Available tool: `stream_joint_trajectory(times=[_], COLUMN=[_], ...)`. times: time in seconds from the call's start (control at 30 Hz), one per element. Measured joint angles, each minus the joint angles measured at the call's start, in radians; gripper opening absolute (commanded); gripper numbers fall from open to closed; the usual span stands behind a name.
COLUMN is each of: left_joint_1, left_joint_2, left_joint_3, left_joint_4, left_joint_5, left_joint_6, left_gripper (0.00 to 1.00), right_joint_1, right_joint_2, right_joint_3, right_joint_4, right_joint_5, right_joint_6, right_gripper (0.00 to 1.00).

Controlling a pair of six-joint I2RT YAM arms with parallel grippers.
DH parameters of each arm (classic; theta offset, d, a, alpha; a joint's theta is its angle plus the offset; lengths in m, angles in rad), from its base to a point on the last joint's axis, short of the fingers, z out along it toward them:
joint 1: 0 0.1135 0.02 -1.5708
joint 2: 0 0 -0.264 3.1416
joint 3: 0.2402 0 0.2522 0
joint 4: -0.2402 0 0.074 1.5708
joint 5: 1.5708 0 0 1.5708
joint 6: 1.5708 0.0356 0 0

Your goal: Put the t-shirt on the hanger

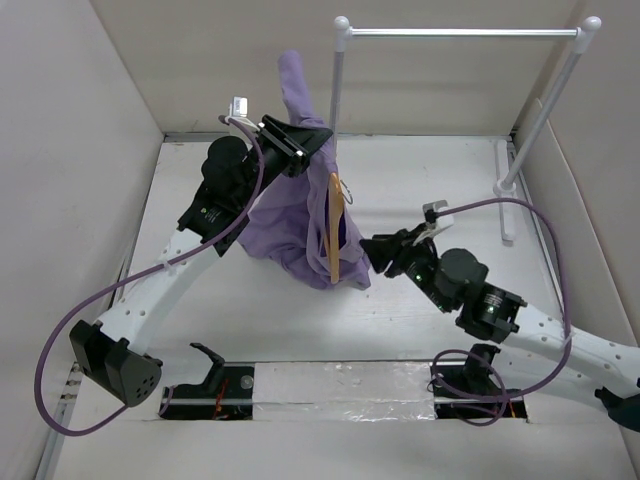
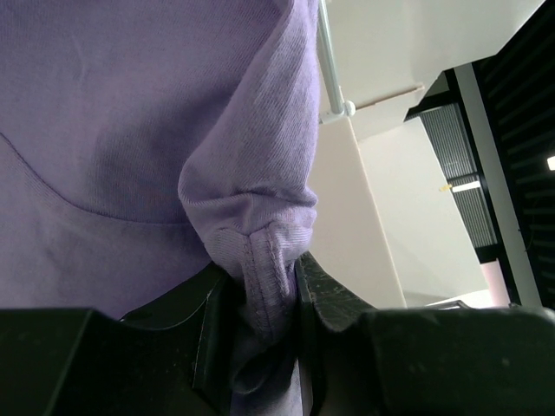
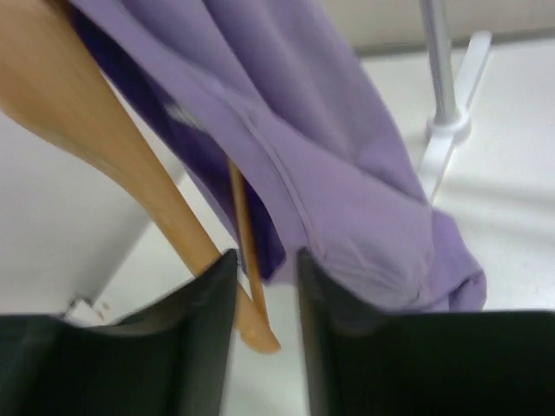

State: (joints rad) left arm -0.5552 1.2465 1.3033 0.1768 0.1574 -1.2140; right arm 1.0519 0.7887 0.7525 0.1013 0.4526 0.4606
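The lavender t-shirt [image 1: 290, 215] hangs bunched from my left gripper [image 1: 300, 140], which is raised at the back of the table and shut on a seamed fold of the cloth [image 2: 260, 277]. The wooden hanger [image 1: 335, 235] stands on edge against the shirt's right side, with its thin hook [image 1: 346, 190] upward. In the right wrist view the shirt [image 3: 347, 173] drapes over the hanger [image 3: 87, 113]. My right gripper [image 1: 372, 252] is raised to the right of the shirt. Its jaws [image 3: 264, 260] stand narrowly apart with the hanger's end beyond their tips.
The tall white and silver clothes rail [image 1: 460, 32] stands at the back right, its foot [image 3: 451, 113] on the table near the shirt. White walls close in the left, back and right. A purple cable [image 1: 520, 215] loops over the right arm.
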Motion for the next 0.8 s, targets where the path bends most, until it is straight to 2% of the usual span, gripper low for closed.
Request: stream_joint_trajectory(times=[0.03,0.07,0.37,0.7,0.73,0.8], left_joint_1=[0.000,0.000,0.000,0.008,0.008,0.008], left_joint_2=[0.000,0.000,0.001,0.001,0.001,0.001], left_joint_3=[0.000,0.000,0.000,0.000,0.000,0.000], left_joint_4=[-0.001,-0.001,-0.002,-0.003,-0.002,-0.002], left_joint_5=[0.001,0.002,0.010,0.026,0.026,0.026], left_joint_6=[-0.002,-0.004,-0.010,-0.018,-0.019,-0.019], left_gripper=[0.00,0.00,0.00,0.00,0.00,0.00], right_joint_1=[-0.011,-0.020,-0.151,-0.267,-0.269,-0.270], right_joint_2=[0.012,0.026,0.169,0.360,0.371,0.388], right_joint_3=[-0.016,-0.033,-0.074,-0.041,-0.037,-0.027], right_joint_4=[-0.019,-0.033,-0.058,0.004,0.012,0.023], right_joint_5=[-0.025,-0.053,-0.267,-0.480,-0.503,-0.539], right_joint_6=[0.004,0.003,-0.060,-0.127,-0.130,-0.136], right_gripper=[0.56,0.58,0.65,0.60,0.59,0.48])
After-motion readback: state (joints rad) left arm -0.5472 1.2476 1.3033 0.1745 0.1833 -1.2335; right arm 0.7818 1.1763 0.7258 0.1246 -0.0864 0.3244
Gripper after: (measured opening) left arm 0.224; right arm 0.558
